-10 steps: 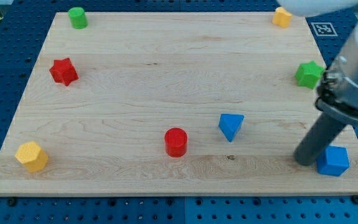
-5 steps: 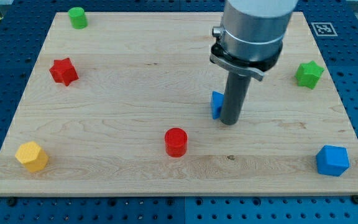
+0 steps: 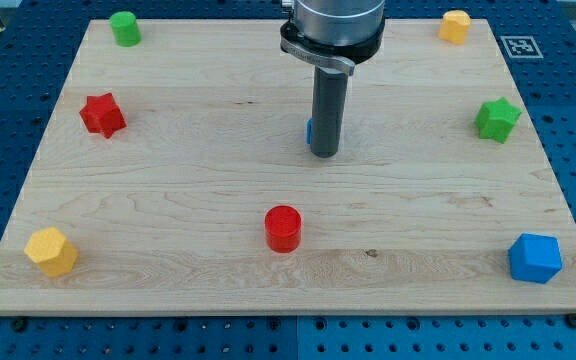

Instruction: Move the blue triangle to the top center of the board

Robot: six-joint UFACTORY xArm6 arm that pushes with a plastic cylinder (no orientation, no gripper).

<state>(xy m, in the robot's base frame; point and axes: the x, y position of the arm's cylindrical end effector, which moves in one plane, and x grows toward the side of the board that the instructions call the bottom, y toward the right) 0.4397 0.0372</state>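
Note:
The blue triangle [image 3: 310,131] is almost wholly hidden behind my rod; only a thin blue sliver shows at the rod's left side, near the board's middle, slightly above centre. My tip [image 3: 325,154] rests on the board right against that block, on its lower right side. The wooden board [image 3: 218,190] fills most of the view.
A green cylinder [image 3: 123,28] sits at the top left, a red star [image 3: 102,114] at the left, a yellow hexagon block [image 3: 50,251] at the bottom left, a red cylinder [image 3: 283,228] below centre, a blue block [image 3: 535,258] at the bottom right, a green star [image 3: 497,119] at the right, a yellow block [image 3: 455,26] at the top right.
My tip swept in from the right edge to the blue triangle and has pushed it up and to the left, from lower centre to near the board's middle.

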